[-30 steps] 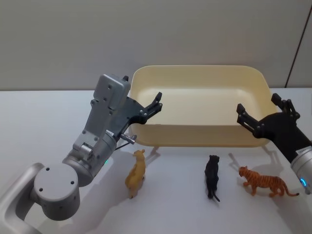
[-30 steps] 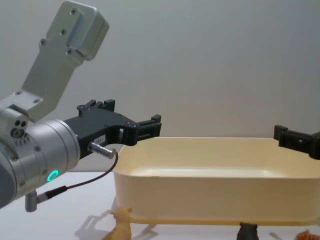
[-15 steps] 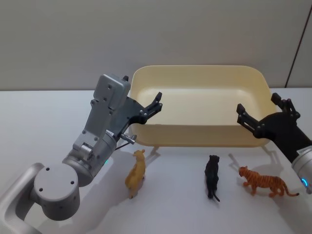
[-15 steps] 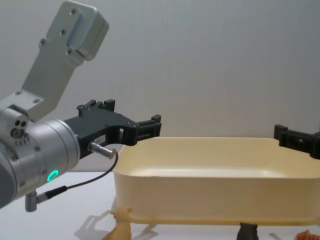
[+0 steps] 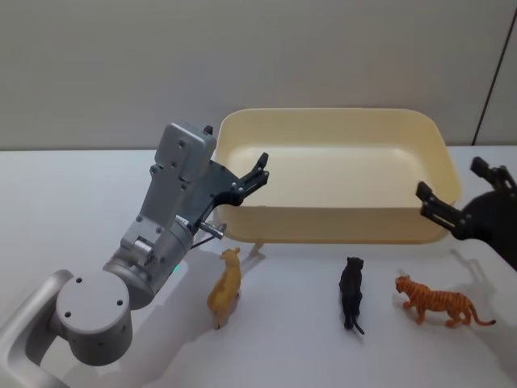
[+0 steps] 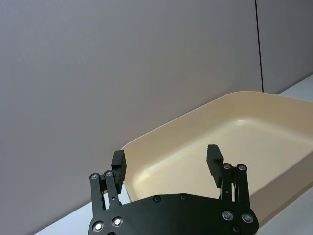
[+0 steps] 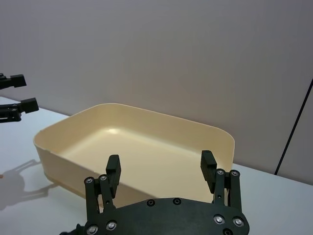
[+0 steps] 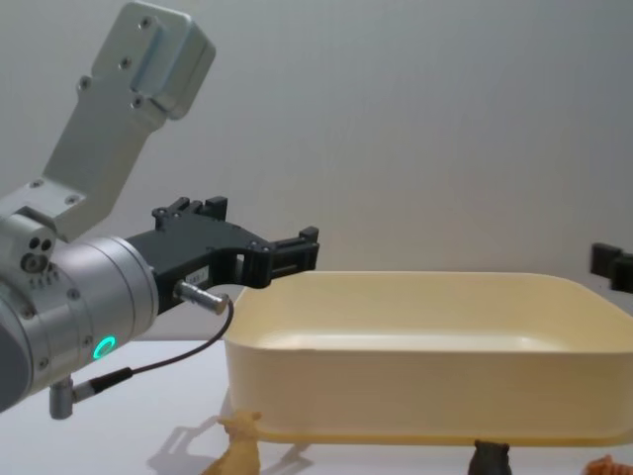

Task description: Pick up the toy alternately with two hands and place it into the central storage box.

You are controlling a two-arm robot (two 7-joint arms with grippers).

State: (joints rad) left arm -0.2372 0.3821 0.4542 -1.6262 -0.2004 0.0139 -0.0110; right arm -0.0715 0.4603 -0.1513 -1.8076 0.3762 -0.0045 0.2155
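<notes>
Three toy animals stand on the white table in front of the central storage box (image 5: 323, 227): a yellow one (image 5: 226, 284), a black one (image 5: 351, 301) and an orange striped tiger (image 5: 435, 301). The cream box holds nothing. My left gripper (image 5: 259, 171) hovers open above the box's near left corner, nothing between its fingers (image 6: 119, 163). My right gripper (image 5: 450, 179) hangs open beside the box's right end, above and behind the tiger, and is also empty (image 7: 160, 166). In the chest view the left gripper (image 8: 295, 249) reaches over the box rim (image 8: 415, 280).
The left arm's silver body (image 5: 161, 234), with its green ring light (image 8: 103, 347) and a cable, stands left of the yellow toy. A plain wall runs behind the box. Bare white table (image 5: 65, 194) lies to the left and along the front.
My right gripper has drawn away to the right, from the box's near right corner to beside its right end. The left arm and the toys have not moved.
</notes>
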